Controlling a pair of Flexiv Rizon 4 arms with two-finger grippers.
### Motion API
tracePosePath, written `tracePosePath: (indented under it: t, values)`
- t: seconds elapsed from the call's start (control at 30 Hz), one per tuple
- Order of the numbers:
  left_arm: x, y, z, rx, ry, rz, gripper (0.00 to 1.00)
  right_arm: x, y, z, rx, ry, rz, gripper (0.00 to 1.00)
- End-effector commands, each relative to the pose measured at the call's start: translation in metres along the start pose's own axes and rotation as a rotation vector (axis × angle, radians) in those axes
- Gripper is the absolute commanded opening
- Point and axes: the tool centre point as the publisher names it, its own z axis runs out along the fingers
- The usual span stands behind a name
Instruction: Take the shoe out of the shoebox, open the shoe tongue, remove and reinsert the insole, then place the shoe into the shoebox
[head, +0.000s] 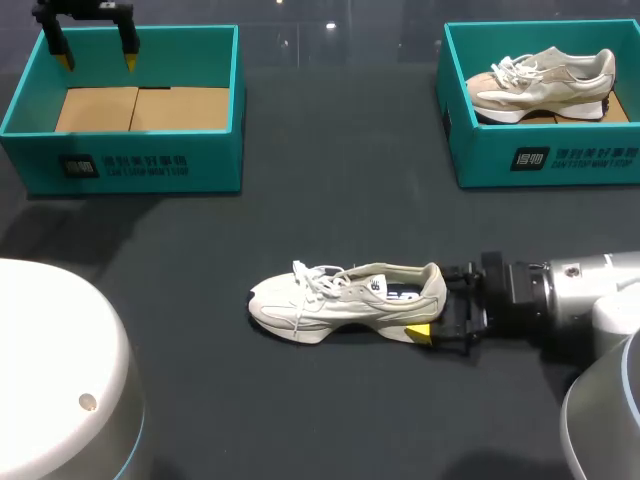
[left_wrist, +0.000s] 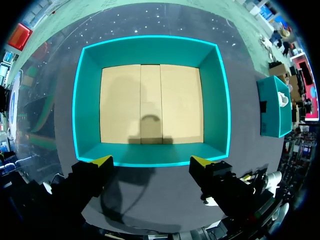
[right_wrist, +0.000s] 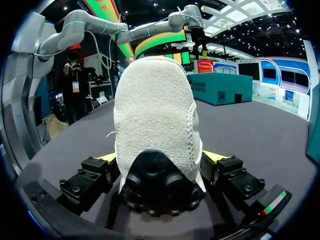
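A white shoe (head: 345, 300) (right_wrist: 155, 120) lies on its sole in the middle of the dark counter (head: 340, 220), out of both boxes, with its toe toward my left side. The right gripper (head: 438, 303) (right_wrist: 160, 157) is at the back of the shoe, and its jaws pinch the heel from both sides. The left gripper (head: 97, 60) (left_wrist: 151, 161) hangs over the left shoebox (head: 120, 165) (left_wrist: 150, 42) with its jaws spread wide and nothing between them. That box shows only its brown floor. The right shoebox (head: 540, 160) holds a tan shoe (head: 545, 80).
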Motion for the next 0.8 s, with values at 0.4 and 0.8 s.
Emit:
tracePosePath:
  t: [0.4,0.8]
  values:
    - [0.0000,-0.0001,-0.0002,0.000,-0.001,0.000,1.00,-0.0035,0.0011,0.0061,0.018,0.022,-0.022,0.00]
    - [0.0000,-0.0001,-0.0002,0.000,-0.001,0.000,1.00,-0.0114,0.0021,0.0010,0.030,0.082,-0.038,0.00]
